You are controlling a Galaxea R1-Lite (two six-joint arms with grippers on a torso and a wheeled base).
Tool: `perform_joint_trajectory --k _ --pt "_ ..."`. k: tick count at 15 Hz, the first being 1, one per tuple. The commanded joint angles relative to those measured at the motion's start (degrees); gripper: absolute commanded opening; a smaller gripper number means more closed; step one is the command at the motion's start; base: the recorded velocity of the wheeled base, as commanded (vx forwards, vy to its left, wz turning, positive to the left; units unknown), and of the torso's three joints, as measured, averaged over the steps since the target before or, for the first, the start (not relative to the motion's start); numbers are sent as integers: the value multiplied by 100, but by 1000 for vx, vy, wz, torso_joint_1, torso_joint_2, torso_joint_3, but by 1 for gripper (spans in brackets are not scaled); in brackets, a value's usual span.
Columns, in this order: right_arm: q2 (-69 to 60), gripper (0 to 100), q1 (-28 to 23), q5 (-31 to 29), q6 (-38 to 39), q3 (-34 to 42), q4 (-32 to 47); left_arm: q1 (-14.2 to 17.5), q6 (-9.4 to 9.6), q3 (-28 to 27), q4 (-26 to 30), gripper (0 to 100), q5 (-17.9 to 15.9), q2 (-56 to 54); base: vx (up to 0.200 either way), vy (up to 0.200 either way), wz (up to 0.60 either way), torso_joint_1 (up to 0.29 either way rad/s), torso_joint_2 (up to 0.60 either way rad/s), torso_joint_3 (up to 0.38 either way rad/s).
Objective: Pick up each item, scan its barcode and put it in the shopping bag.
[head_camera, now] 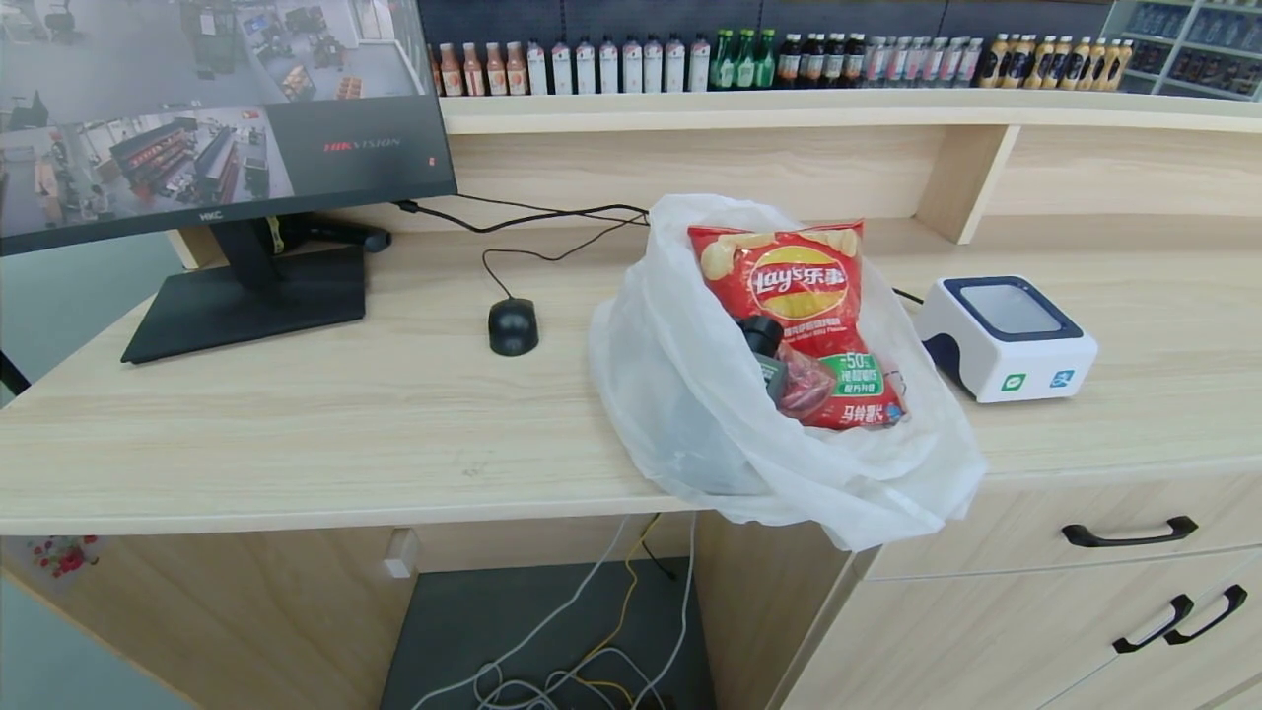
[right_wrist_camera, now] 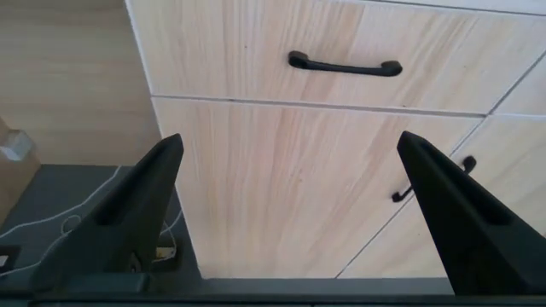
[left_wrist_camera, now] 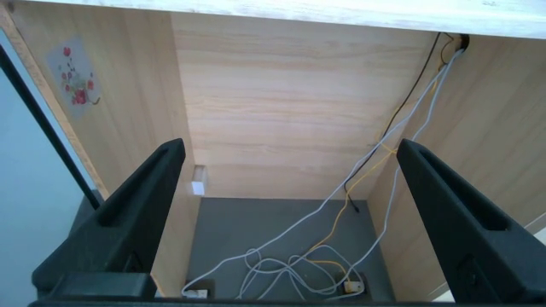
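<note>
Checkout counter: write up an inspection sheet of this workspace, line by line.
Surface: pale wooden counter, level.
Job's things: white shopping bag holds a red crisp packet and a dark-capped bottle; scanner beside it.
Clutter: monitor, mouse.
Grippers: left gripper and right gripper open, empty, below the counter top.
Cables: black cable along the counter's back; loose tangle underneath.
Surroundings: row of bottles behind; drawers below.

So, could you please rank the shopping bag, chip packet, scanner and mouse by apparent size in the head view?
Largest to smallest:
1. shopping bag
2. chip packet
3. scanner
4. mouse
</note>
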Motion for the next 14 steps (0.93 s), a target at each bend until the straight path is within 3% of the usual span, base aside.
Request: perform_joint_trajectory --k 1,6,10,14 --pt "-126 100 1 -28 331 96 2 2 -2 0 0 100 1 4 0 0 0 0 0 0" --pt "-126 100 1 -37 568 140 -16 2 -11 0 0 100 1 -5 -200 0 0 2 4 4" --pt "-126 100 1 -37 568 140 -16 11 -37 0 9 100 1 -5 0 0 0 0 0 0" --pt "-126 100 1 -37 568 140 -16 11 -37 0 9 100 1 -5 0 -200 0 3 4 5"
